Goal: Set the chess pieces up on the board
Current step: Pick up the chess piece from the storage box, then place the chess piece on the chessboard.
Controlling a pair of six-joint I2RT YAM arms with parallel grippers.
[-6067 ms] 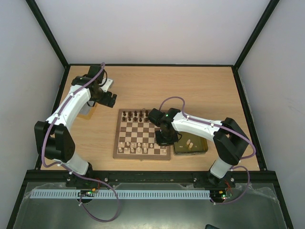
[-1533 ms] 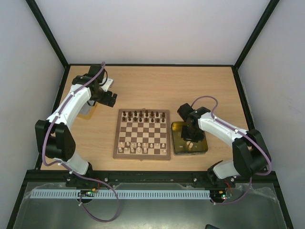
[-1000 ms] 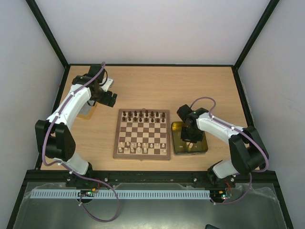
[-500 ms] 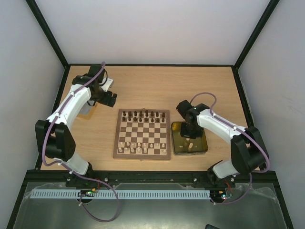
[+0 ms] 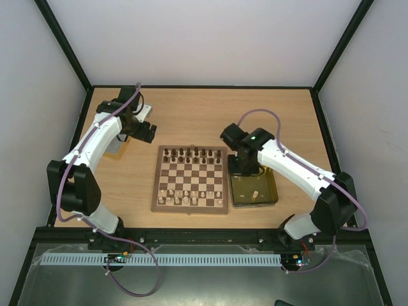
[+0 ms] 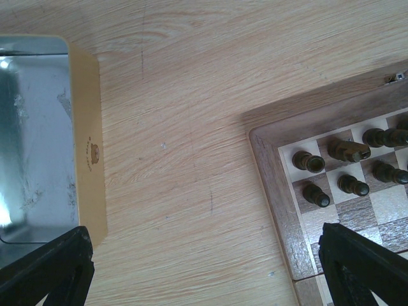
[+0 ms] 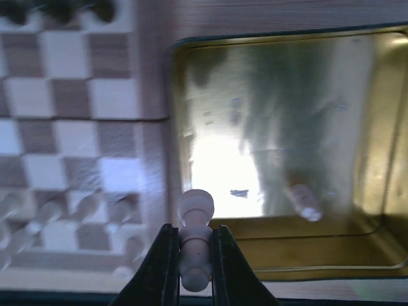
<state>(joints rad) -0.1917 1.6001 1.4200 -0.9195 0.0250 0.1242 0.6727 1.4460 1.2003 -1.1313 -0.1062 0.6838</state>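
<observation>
- Chess pieces (image 5: 185,199): the top view shows a dark row on the far side of the board (image 5: 190,178) and cream rows on the near side. Board sits mid-surface.
- Right wrist only: right jaws nearly shut, pinching a round-headed cream piece (image 7: 195,210) over the left rim of the gold tray (image 7: 287,245). Another cream piece (image 7: 303,204) lies inside.
- Left wrist only: left jaws wide apart, empty, over the woodgrain surface (image 6: 185,127) between the silver tray (image 6: 38,127) and a board corner.
- Trays are shiny metal.

Metal tray (image 6: 86,127) at left, board (image 6: 278,191) corner with dark pieces (image 6: 347,151) at right, jaws spread wide
</observation>
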